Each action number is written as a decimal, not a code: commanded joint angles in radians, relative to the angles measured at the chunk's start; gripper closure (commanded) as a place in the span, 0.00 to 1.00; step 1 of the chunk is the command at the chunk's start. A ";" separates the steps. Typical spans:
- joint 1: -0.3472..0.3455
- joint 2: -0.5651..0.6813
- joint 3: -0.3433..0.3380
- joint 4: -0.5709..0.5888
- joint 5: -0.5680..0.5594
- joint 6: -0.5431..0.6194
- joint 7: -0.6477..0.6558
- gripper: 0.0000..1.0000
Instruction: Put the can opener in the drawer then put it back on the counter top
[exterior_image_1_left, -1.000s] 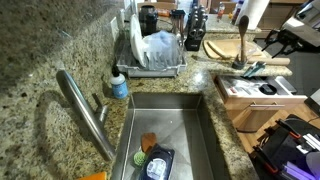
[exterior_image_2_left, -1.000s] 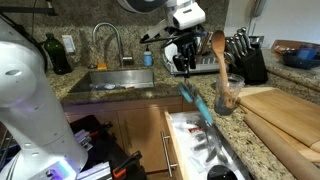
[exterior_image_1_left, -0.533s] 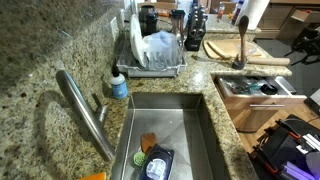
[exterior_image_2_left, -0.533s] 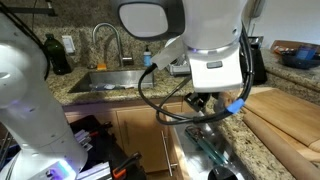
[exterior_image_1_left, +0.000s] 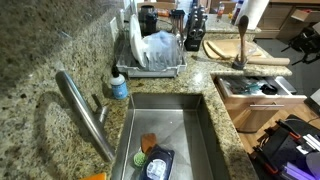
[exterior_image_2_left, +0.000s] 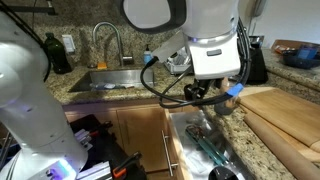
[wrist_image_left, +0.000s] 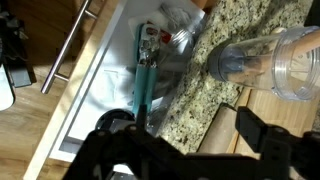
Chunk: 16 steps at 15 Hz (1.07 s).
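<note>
The can opener (wrist_image_left: 143, 82), with teal handles and a metal head, lies lengthwise in the open white drawer (wrist_image_left: 95, 95). It also shows in both exterior views (exterior_image_1_left: 252, 87) (exterior_image_2_left: 208, 148). My gripper (wrist_image_left: 180, 130) hangs above the drawer's counter-side edge, open and empty. Its two dark fingers are spread wide, one near the ends of the opener's handles, the other over the counter. In an exterior view the gripper (exterior_image_2_left: 205, 98) is just above the drawer (exterior_image_2_left: 190, 140).
A clear plastic jar (wrist_image_left: 265, 60) stands on the granite counter (wrist_image_left: 215, 90) beside the drawer. Wooden cutting boards (exterior_image_2_left: 285, 110) lie beyond it. The drawer's bar handle (wrist_image_left: 70, 45) faces outward. The sink (exterior_image_1_left: 170, 125), faucet (exterior_image_1_left: 85, 110), soap bottle (exterior_image_1_left: 119, 86) and dish rack (exterior_image_1_left: 150, 50) are off to the side.
A second ago the gripper held the can opener above the drawer. It lowered it in and let go; the opener now lies in the drawer and the gripper is open.
</note>
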 joint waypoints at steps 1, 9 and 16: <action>-0.017 0.135 0.106 0.071 0.021 -0.023 0.016 0.00; -0.001 0.297 0.237 0.137 -0.068 0.010 0.112 0.00; 0.025 0.469 0.254 0.126 -0.033 0.179 0.159 0.00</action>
